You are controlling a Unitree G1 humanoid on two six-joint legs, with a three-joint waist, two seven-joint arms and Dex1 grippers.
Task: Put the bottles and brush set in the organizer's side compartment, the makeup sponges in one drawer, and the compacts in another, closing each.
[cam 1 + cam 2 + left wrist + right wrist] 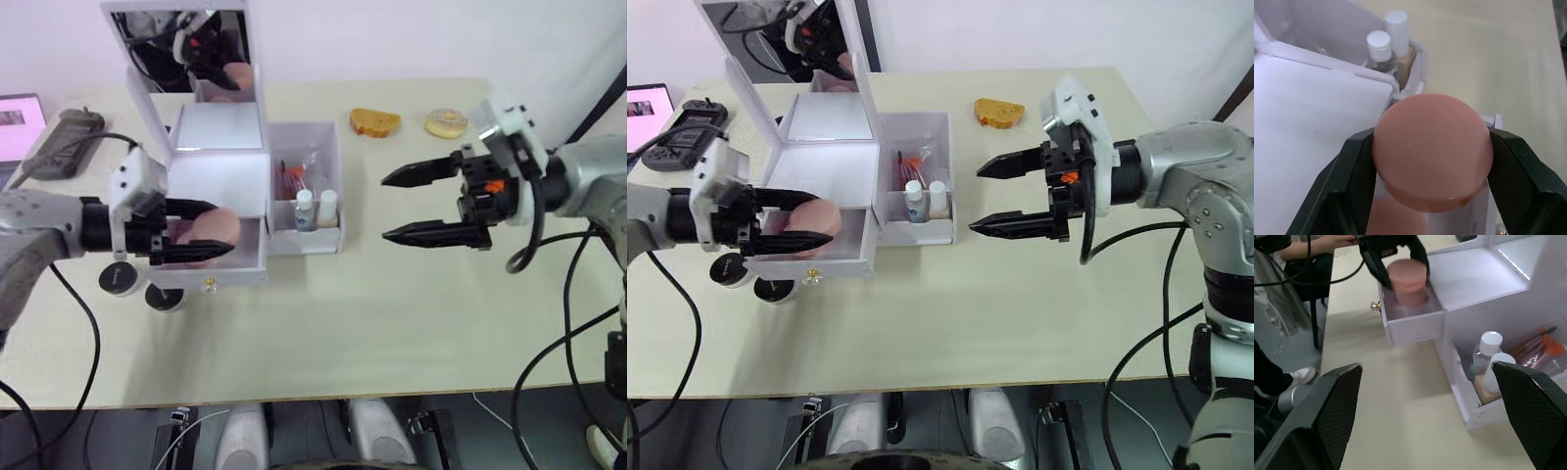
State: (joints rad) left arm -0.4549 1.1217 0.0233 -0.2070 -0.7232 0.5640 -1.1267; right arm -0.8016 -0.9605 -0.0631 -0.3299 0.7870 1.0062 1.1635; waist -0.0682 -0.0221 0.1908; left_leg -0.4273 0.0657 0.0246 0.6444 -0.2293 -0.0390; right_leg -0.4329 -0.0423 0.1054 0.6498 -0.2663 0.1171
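The white organizer (220, 166) stands with its mirror lid up and one front drawer (253, 259) pulled out. My left gripper (223, 228) is shut on a pink makeup sponge (1432, 149), held just above that drawer. A second makeup sponge (1411, 297) lies inside the drawer beneath it. The side compartment (333, 147) holds two bottles (305, 209) (327, 207) and the brush set (294, 174). Two black compacts (118, 279) (165, 297) lie on the table at the organizer's front left. My right gripper (385, 207) hangs open to the right of the side compartment, holding nothing.
A piece of bread (374, 121) and a doughnut (447, 122) lie at the back right of the table. A grey device (69, 127) and a pink-screened tablet (18, 117) sit at the back left. A person (1283, 264) sits beyond the table's left side.
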